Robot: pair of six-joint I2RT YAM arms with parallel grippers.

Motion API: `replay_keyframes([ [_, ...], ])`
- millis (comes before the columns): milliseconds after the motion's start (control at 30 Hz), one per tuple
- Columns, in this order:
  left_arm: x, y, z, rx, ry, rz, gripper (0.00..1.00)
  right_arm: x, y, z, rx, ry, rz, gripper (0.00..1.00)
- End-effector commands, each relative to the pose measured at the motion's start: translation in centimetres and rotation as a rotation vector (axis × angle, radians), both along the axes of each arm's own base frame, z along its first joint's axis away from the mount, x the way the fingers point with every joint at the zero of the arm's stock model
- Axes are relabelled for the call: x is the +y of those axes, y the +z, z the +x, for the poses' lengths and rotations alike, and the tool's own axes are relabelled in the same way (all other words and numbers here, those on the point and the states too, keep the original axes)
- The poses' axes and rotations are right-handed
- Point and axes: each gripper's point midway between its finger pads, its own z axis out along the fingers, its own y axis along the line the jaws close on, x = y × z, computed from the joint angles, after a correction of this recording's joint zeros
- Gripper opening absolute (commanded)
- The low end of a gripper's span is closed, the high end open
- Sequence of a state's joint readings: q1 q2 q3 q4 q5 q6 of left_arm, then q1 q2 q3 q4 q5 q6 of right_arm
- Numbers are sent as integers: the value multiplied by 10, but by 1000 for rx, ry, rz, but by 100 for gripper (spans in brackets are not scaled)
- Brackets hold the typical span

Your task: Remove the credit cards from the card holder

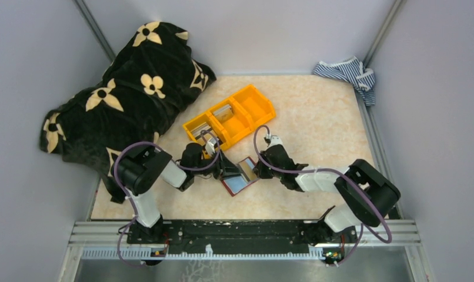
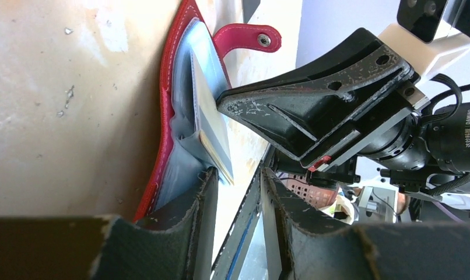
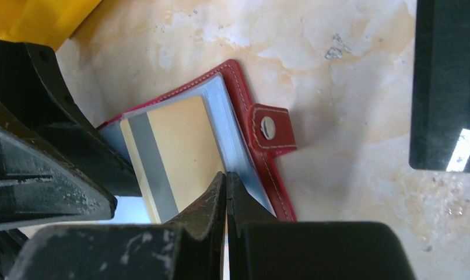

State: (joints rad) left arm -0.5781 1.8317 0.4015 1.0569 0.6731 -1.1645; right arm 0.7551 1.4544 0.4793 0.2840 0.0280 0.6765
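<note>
Near the middle of the table (image 1: 317, 117), just in front of the orange bin (image 1: 232, 114), the card holder (image 3: 235, 125) lay open with its blue pockets facing up and its closing tab (image 3: 270, 128) sticking out to one side. One beige credit card (image 3: 174, 151) (grey stripe along one side) stuck part-way out of a pocket. The right gripper (image 3: 225, 181) was pinched fully closed with nothing between its fingers, its tip pressed against that card's edge. The left gripper (image 2: 238, 174) stood part-way closed on the holder's other flap, one finger lying on the blue lining.
</note>
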Motion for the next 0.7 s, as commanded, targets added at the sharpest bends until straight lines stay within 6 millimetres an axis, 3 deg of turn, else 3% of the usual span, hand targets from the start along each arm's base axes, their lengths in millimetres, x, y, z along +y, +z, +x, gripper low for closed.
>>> replay_keyframes([
  [0, -4, 9, 11, -83, -8, 16, 39, -52, -52, -52, 191, 11, -223, 0],
  [233, -4, 1, 28, -108, -15, 76, 40, -60, -53, -61, 209, 5, -230, 0],
  [400, -5, 11, 49, -184, -19, 149, 40, -53, -46, -56, 191, 31, -218, 0],
  [600, 1, 15, 51, -234, -43, 240, 41, -43, -41, -51, 164, 68, -197, 0],
  [667, 3, 10, 46, -226, -53, 264, 41, -37, -39, -50, 155, 90, -172, 16],
])
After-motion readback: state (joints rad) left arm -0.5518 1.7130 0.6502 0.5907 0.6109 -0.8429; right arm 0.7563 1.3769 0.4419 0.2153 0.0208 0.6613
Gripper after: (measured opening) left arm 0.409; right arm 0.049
